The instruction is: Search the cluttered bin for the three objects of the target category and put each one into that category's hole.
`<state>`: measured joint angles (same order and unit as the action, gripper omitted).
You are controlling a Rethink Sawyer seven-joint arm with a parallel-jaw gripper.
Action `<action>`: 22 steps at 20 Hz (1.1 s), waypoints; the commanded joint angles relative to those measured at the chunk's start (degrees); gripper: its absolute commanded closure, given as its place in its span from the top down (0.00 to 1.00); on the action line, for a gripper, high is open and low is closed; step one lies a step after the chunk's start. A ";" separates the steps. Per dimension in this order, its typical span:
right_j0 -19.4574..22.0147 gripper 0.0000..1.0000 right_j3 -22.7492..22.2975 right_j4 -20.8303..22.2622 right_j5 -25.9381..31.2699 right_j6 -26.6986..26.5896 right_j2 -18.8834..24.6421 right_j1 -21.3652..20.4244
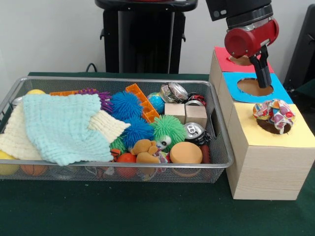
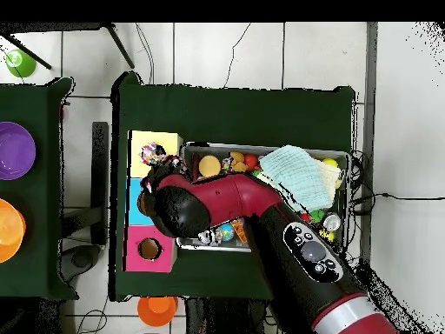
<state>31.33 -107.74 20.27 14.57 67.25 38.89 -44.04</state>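
While bundle (image 1: 273,114) sits on yellow hole (image 1: 271,127), end effector (image 1: 263,73) hangs above/behind, gripper closed.

One wire bin (image 1: 216,162), two folded cloths (image 1: 64,125), one patterned cloth bundle (image 1: 273,114), three wooden boxes with holes (image 1: 268,162), two small wooden cubes (image 1: 186,114), five spiky balls (image 1: 168,129).

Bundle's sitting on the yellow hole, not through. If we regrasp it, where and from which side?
Judging from the front view, come straight down on the bundle and pinch its raised ruffled top. It sits over the hole in the yellow top, so its sides lie low against the wood, while the ruffles stand up with nothing around them. The gripper hangs over the blue box; it is closed.
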 commanded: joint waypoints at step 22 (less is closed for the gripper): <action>-1.72 0.00 4.22 4.35 -7.64 6.70 -3.18 4.03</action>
<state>29.28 -106.53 21.74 9.57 67.25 37.77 -41.24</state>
